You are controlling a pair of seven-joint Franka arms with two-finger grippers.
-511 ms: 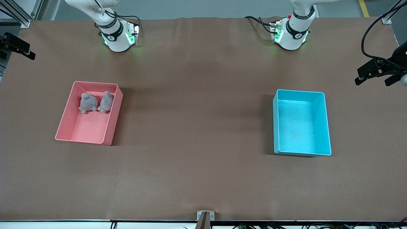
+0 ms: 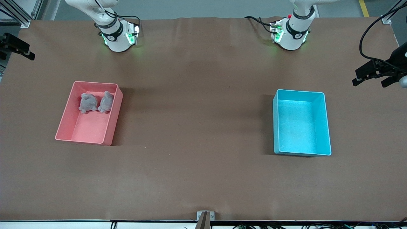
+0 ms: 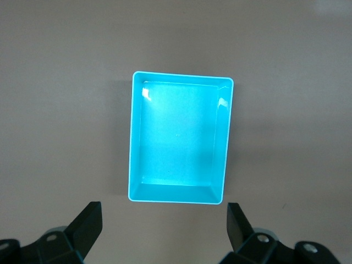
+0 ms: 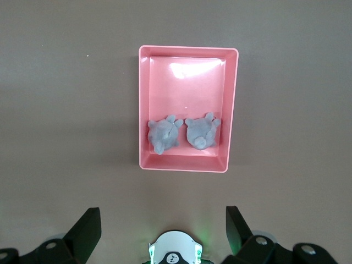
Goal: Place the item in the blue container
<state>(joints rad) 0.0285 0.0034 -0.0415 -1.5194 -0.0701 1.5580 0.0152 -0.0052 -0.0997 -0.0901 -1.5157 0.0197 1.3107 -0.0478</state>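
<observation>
Jaws of both the left gripper point(image 3: 164, 228) and right gripper point(image 4: 163, 230) gape wide, empty, high over the desk point(image 2: 197, 127). Blue bin point(image 2: 301, 122) sits empty toward the left arm's end; two grey plush toys point(image 2: 95, 102) lie in the pink bin point(image 2: 90, 112).

White arms point(image 2: 294, 27) on round bases, black joint bands (green lights glowing), black cables, black jaws.
</observation>
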